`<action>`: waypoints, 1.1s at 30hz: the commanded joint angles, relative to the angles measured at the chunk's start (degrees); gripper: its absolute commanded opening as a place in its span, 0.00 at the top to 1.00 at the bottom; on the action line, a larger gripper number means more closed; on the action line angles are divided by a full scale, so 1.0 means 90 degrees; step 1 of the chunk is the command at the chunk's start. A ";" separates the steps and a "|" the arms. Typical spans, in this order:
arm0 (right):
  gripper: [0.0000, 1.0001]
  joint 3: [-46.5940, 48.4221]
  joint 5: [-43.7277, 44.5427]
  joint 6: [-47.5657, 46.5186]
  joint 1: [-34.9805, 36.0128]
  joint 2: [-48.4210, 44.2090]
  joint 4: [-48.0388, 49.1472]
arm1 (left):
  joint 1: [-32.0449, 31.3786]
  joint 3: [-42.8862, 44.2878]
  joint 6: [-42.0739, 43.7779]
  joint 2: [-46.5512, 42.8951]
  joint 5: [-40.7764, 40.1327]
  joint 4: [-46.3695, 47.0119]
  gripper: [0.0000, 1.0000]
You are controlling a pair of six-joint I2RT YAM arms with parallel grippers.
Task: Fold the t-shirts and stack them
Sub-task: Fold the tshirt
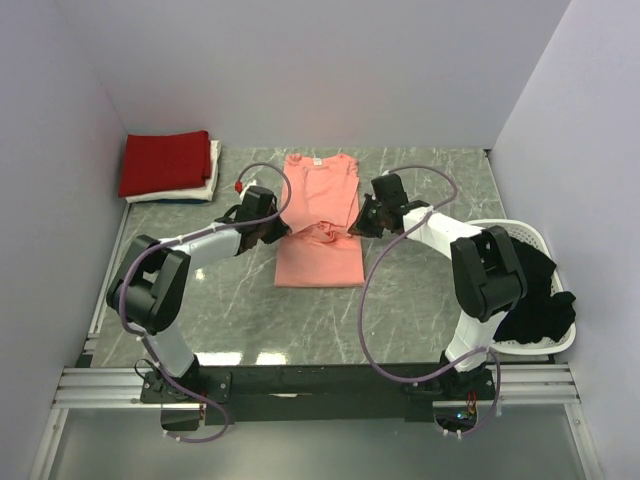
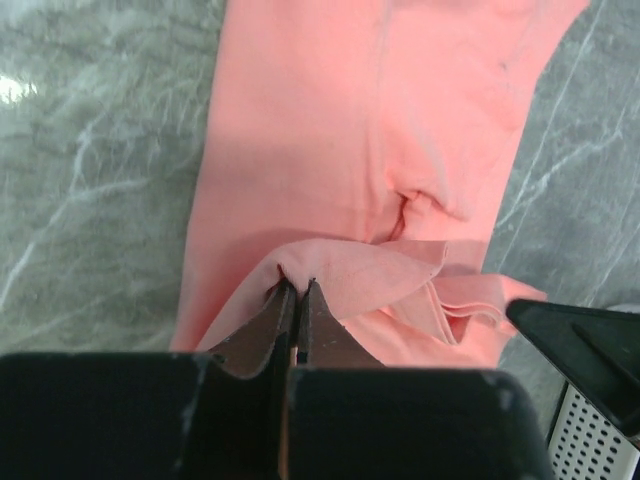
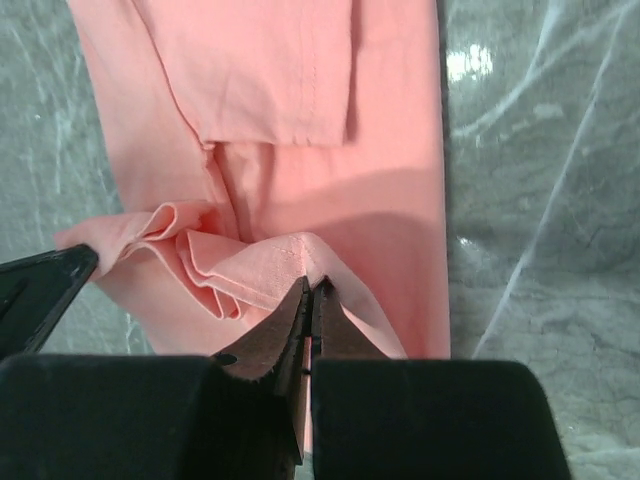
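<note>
A salmon-pink t-shirt (image 1: 318, 215) lies in the middle of the table as a long narrow strip, collar at the far end. Its middle is bunched up into folds between my two grippers. My left gripper (image 1: 275, 228) is shut on a raised fold at the shirt's left edge (image 2: 298, 285). On the right edge, my right gripper (image 1: 362, 222) is shut on a hemmed fold (image 3: 313, 285). A folded deep red t-shirt (image 1: 165, 160) rests on a folded white t-shirt (image 1: 212, 180) at the back left. A black t-shirt (image 1: 535, 300) hangs over the basket.
A white slatted basket (image 1: 510, 228) stands at the right edge of the table, close beside my right arm. Grey walls close in the table on the left, back and right. Bare marble top (image 1: 300, 320) lies between the pink shirt and the arm bases.
</note>
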 commanded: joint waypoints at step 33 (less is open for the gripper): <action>0.44 0.1012 -0.0020 -0.0658 -0.0541 -0.0028 -0.0260 | 0.0560 0.0436 0.0587 -0.0148 0.0422 0.0580 0.41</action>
